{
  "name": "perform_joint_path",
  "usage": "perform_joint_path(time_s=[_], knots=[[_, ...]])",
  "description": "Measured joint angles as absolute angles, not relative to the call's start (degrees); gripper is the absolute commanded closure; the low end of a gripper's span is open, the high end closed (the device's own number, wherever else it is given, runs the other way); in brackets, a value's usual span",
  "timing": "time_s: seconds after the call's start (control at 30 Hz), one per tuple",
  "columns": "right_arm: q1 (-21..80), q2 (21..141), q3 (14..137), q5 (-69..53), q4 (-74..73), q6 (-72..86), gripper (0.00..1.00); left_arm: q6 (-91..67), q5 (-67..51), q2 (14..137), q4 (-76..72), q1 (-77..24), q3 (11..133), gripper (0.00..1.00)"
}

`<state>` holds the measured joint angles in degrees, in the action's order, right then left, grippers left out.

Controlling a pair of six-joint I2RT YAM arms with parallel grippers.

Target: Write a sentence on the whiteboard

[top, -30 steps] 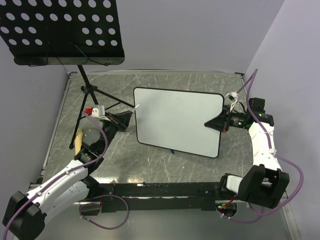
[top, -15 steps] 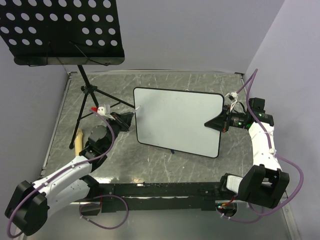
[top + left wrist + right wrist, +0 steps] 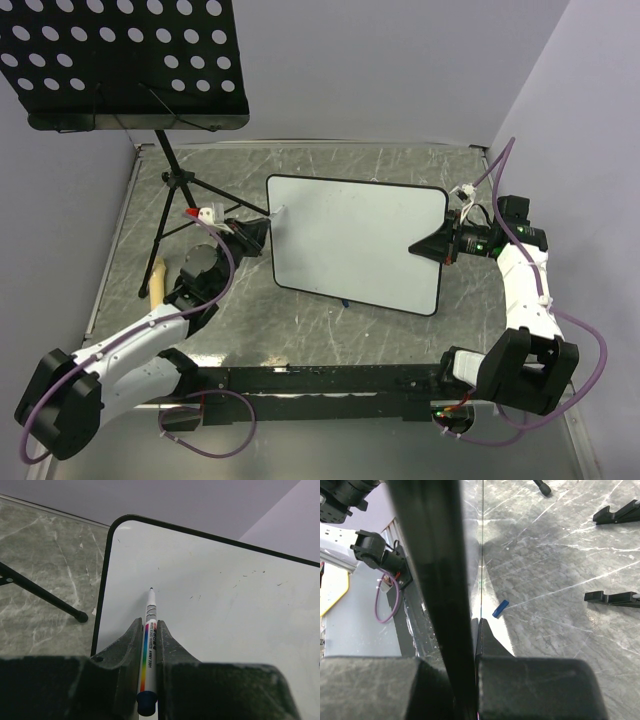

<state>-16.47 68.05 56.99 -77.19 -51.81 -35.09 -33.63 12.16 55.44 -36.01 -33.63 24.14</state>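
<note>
The whiteboard is held tilted above the bench, its right edge pinched by the right tool. The left tool clamps a marker, tip just inside the whiteboard's upper-left corner; contact cannot be told. No sentence shows yet. Press lightly and stroke toward the whiteboard's right edge, the right tool bracing

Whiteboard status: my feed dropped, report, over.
Left pincer shut on marker, tip at whiteboard's upper left. Right pincer shut on its right edge. No writing visible. Stand leg beside, apart.
</note>
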Motion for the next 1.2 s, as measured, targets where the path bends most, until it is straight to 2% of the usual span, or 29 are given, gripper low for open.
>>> perform_joint_path(time_s=[1.2], knots=[[-16.47, 68.53, 57.10, -77.43, -52.29, -36.03, 1.00, -35.22, 11.90, 57.98, -37.15, -33.65, 24.10, 0.99]])
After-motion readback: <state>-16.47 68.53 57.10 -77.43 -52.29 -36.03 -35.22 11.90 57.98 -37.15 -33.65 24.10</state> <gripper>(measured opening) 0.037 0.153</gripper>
